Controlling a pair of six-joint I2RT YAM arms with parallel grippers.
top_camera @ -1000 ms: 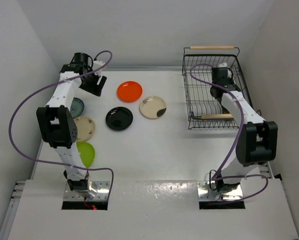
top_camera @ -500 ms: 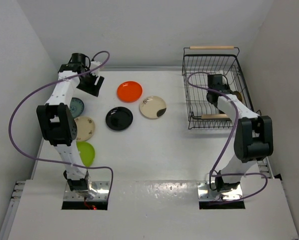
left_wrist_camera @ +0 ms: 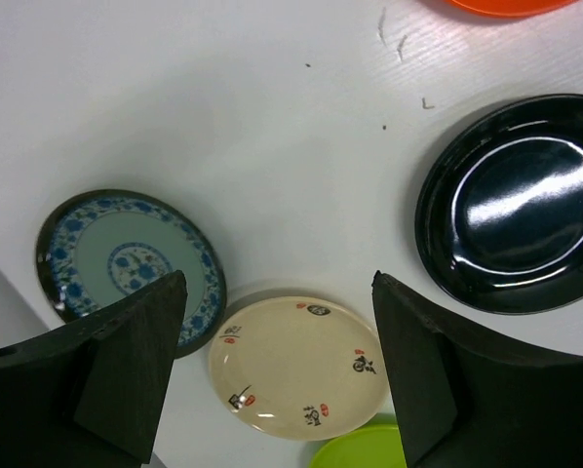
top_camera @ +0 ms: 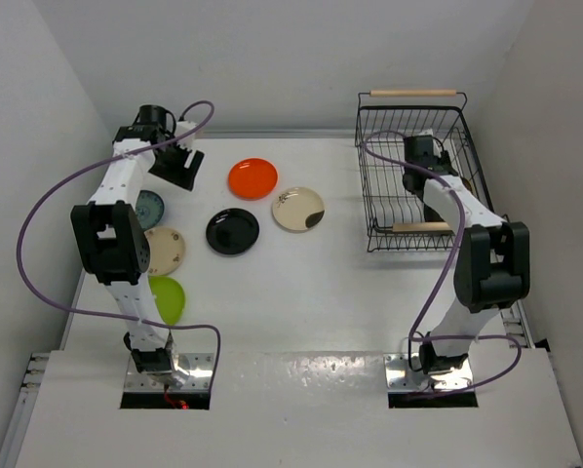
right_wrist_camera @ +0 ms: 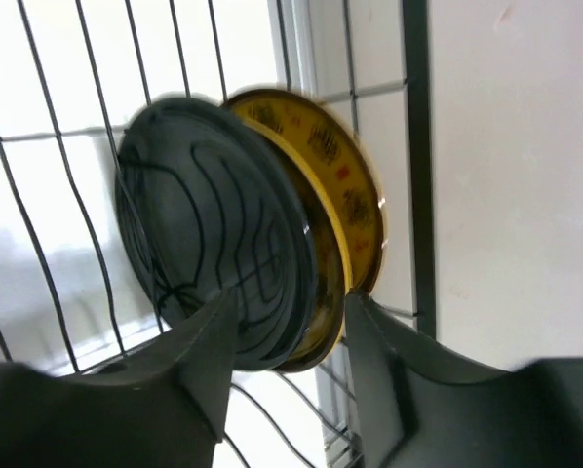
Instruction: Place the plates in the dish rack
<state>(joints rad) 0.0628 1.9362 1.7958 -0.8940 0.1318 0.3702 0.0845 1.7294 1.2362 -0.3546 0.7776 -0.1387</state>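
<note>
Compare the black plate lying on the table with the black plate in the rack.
The loose black plate lies flat, face up, on the table; the racked black plate stands on edge in the rack. The loose one sits apart from other plates; the racked one stands right beside a brown-gold plate. The right hand straddles the racked one's upper edge; no hand is at the loose one. Both are round, glossy black.

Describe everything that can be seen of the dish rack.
The dish rack is a rectangular basket of thin black wire with light wooden bars as handles: a far handle and a near handle. It stands upright on the white table at the far right, beside the wall. Inside, a glossy black plate and two brown-gold patterned plates stand on edge, close together. The right gripper reaches into it.
</note>
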